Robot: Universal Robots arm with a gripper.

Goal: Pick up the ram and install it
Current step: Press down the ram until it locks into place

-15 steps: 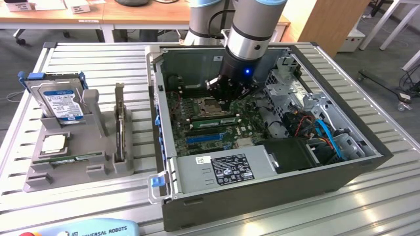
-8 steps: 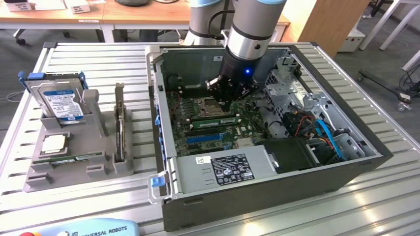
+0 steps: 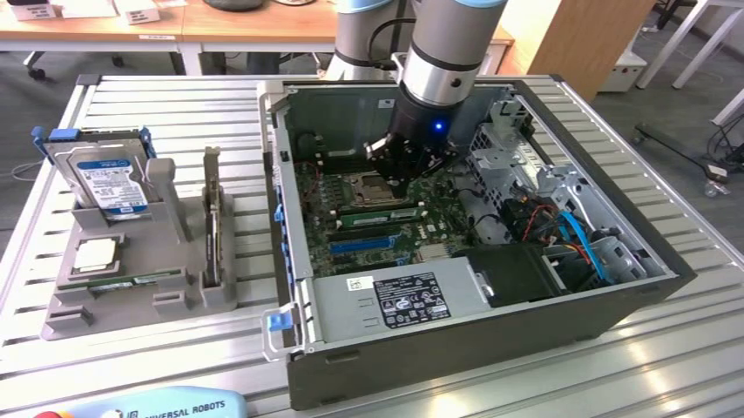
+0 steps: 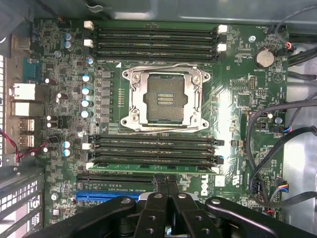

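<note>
Gripper [image 4: 167, 191] is pinched shut, holding nothing, just above the ram [image 4: 153, 168] sitting in its motherboard slot [image 4: 153, 161]. If it's not fully seated, pressing crooked could bend it.

A slatted metal table [image 3: 174, 96] fills the foreground. Behind it stands a wooden desk [image 3: 233, 30] with white boxes [image 3: 139, 12] on top, and a tall wooden cabinet [image 3: 587, 39] rises toward the exterior view's right. The floor [image 3: 680, 100] is grey, with wheeled frame legs [image 3: 698, 161] nearby.
</note>
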